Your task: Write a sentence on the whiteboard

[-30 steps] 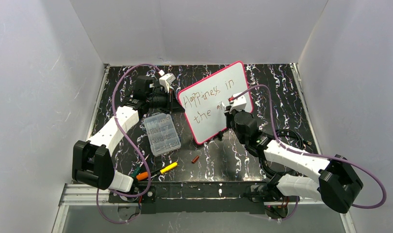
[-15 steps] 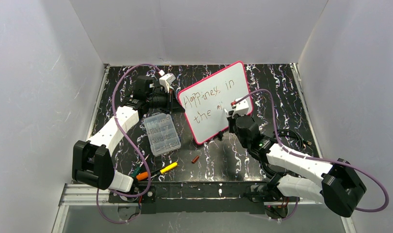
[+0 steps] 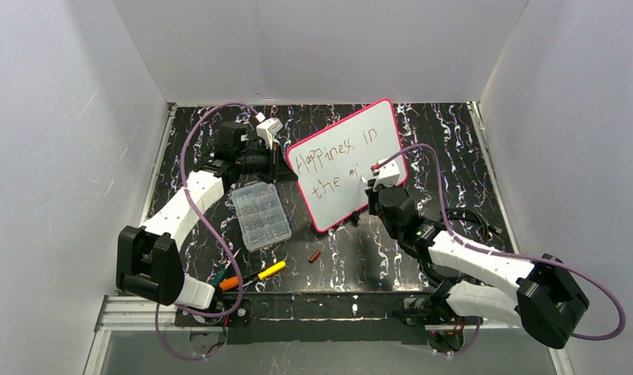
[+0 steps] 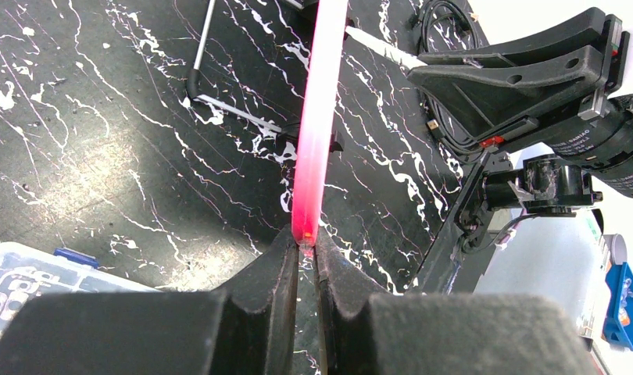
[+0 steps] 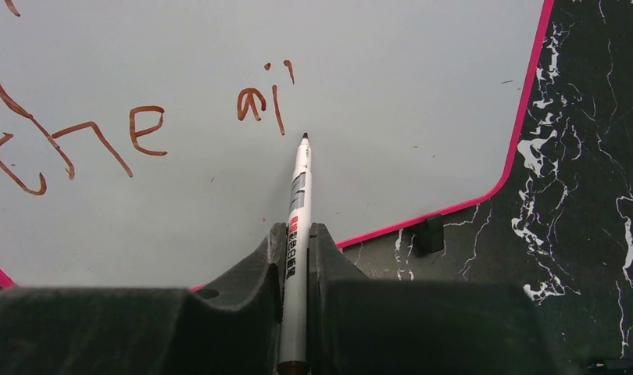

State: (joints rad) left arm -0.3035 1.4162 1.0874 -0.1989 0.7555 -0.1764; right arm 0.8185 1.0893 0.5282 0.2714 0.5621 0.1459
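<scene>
**Containers.** A clear plastic organizer box (image 3: 260, 216) was seen on the table, left of the whiteboard (image 3: 346, 166). Its compartments held small items too fine to identify.

**Surface and room.** The tabletop (image 3: 454, 148) was black with white marbling and was enclosed by plain white walls (image 3: 321, 47). A yellow marker (image 3: 271, 270), an orange pen (image 3: 230, 283) and a small red cap (image 3: 315, 256) were scattered near the front edge.

**Task objects.** The whiteboard was located at centre rear. It was gripped at its left edge by the left gripper (image 4: 304, 244), whose fingers were closed tightly on the pink rim. The sentence (image 3: 333, 150) was read as "Happiness in" above "the ai". A marker (image 5: 300, 183) was clamped between the nearly closed fingers of the right gripper (image 5: 296, 238). Its tip lay just right of the foot of the "i", and contact with the board could not be judged.

**Differences between views.** The upper row of words was shown only in the top view. The board was shown edge-on only in the left wrist view, with a thin wire stand (image 4: 205, 55) beside it. The lower-row strokes were resolved clearly only in the right wrist view.
</scene>
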